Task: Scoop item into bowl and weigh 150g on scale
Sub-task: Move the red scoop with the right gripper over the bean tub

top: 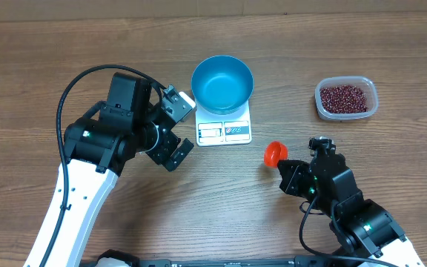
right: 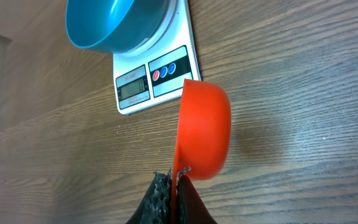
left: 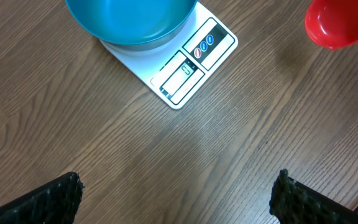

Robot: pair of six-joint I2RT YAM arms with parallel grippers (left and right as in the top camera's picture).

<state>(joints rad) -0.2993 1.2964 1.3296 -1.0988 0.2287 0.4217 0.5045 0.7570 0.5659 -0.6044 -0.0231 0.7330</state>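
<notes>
**A:** Start big. What carries everything?

**B:** A brown wood-grain worktop (top: 50, 44). The left arm (top: 87, 148) reaches in from the lower left, the right arm (top: 347, 208) from the lower right.

**A:** And their pincers?

**B:** The left pincer (top: 193, 126) stands wide, just left of the scale, gripping nothing. In its wrist view, bare wood fills the space between the two dark fingers (left: 55, 199). The right pincer (right: 169, 190) is clamped narrow on the thin handle of a red scoop (top: 274, 153).

**A:** Where is the bowl?

**B:** The blue bowl (top: 222, 83) sits on the far half of the white scale (top: 224, 132), covering most of the platform. The display and the button strip stay uncovered along the near edge. The digits are too small to read.

**A:** Anything else out there?

**B:** A clear tub (top: 373, 93) sits on the far right of the worktop, well apart from the scale.

**A:** How does the scoop sit?

**B:** It is near the scale's near right corner, tipped on its side with its mouth facing left in the right wrist view. It is held clear of the wood.

**A:** And the beans?

**B:** The red-brown beans (top: 343, 96) lie heaped inside the tub.
</notes>
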